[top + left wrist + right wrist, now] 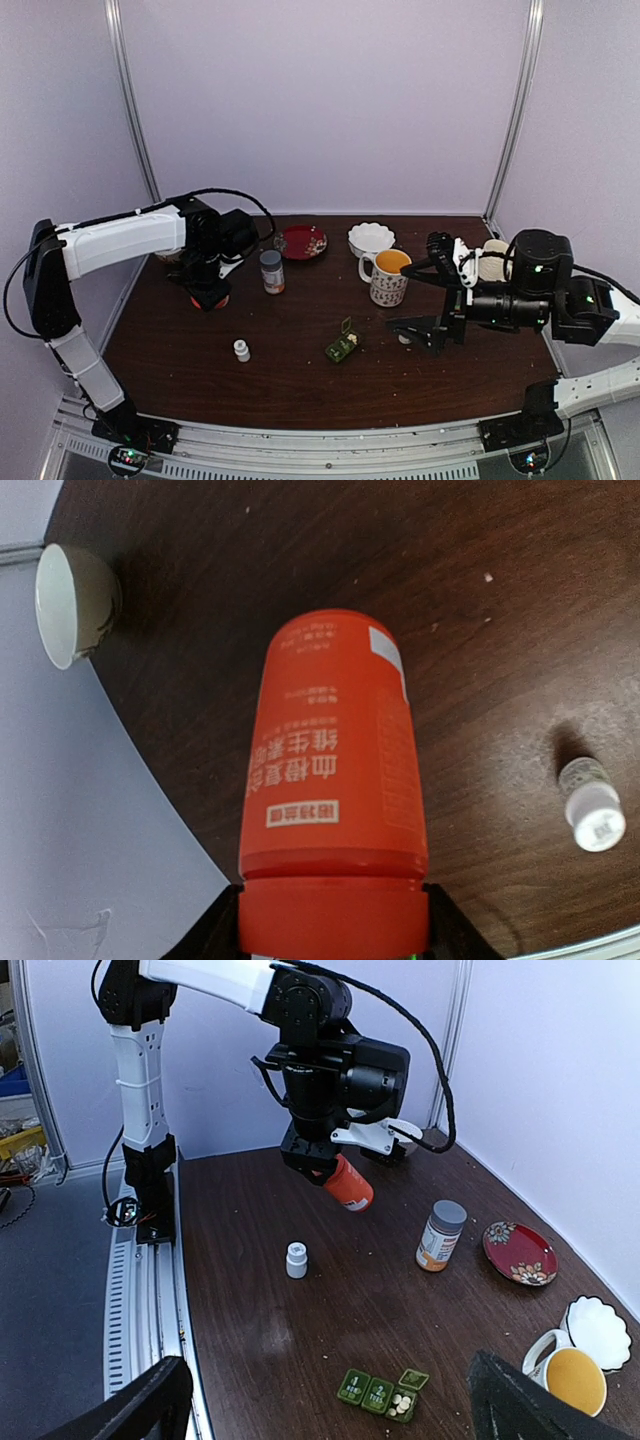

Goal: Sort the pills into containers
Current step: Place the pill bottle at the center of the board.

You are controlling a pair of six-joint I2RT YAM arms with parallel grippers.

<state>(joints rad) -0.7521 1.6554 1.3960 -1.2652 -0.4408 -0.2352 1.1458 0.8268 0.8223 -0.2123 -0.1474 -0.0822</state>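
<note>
Overhead and wrist views, shared table (300,380)

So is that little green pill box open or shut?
Partly open: one lid of the pill box stands raised, with white pills showing in that compartment; the other lids lie shut.

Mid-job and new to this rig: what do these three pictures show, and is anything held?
Two robot arms share a brown table. One picture looks down from above. The other two come from a camera on each wrist. The left gripper has its fingers closed on a tilted orange bottle. The right gripper is wide open and empty. On the table are a green pill box with white pills in one open compartment, a small white bottle, a grey-capped bottle, a red plate, a white bowl and a mug.
</note>
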